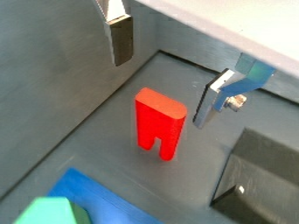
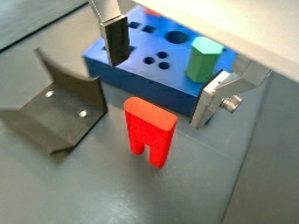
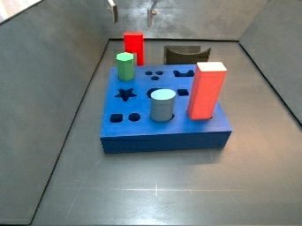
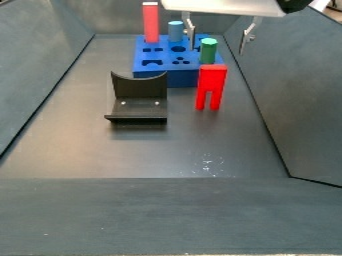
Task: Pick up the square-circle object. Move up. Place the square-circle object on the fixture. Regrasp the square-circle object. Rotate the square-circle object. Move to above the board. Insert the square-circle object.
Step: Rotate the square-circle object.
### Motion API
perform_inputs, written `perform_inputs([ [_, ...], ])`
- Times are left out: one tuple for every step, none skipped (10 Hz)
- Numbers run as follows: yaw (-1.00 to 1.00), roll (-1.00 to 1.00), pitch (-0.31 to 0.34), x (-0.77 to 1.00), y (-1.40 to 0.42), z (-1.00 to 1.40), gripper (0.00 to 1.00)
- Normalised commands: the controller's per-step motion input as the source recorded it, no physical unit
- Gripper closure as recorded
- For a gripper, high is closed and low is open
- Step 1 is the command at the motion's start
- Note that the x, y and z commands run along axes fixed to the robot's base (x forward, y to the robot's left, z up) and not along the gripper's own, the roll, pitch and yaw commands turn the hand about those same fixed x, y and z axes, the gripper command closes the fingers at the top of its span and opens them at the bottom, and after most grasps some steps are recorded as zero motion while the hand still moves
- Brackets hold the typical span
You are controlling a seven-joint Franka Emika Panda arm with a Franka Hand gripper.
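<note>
While the peg (image 2: 149, 131) stands upright just beside the board (image 2: 146, 72), the tool (image 2: 163, 74), wide open above it, should descend centred, straddling its narrow sides before closing.

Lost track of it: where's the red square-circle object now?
In a side view the square-circle object stands upright on the floor beside board and fixture, below the open claw.

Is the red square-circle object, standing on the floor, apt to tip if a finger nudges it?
Probably. The square-circle object stands upright on two narrow legs, notch at its base, so its footing looks small. It looks rigid with flat sides, so it should slide or topple, not roll. The gripper hangs open above it, not touching.
</note>
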Motion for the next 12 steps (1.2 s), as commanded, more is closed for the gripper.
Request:
perform_inputs([
  [0.81,-0.06,0.026,0.03,0.00,-0.02,0.00],
  [0.50,-0.06,0.026,0.03,0.00,-0.02,0.00],
  [0.38,-0.06,0.025,0.03,0.00,-0.02,0.00],
  [0.21,-0.06,0.025,0.03,0.00,-0.02,0.00],
  [0.14,-0.06,0.025,0.00,0.00,-1.00,0.00],
  [0.09,-0.06,0.003,0.02,0.00,-1.00,0.00],
  [0.08,-0.05,-0.011,0.02,0.00,-1.00,0.00],
  [0.06,-0.04,-0.025,0.03,0.01,-1.00,0.00],
  [0.05,-0.03,-0.032,0.03,0.00,-0.85,0.00],
  [0.05,-0.02,-0.035,0.03,0.01,-0.69,0.00],
  [0.05,-0.01,-0.034,0.03,0.01,-0.54,0.00],
  [0.04,0.00,-0.029,0.03,0.01,-0.33,0.00],
])
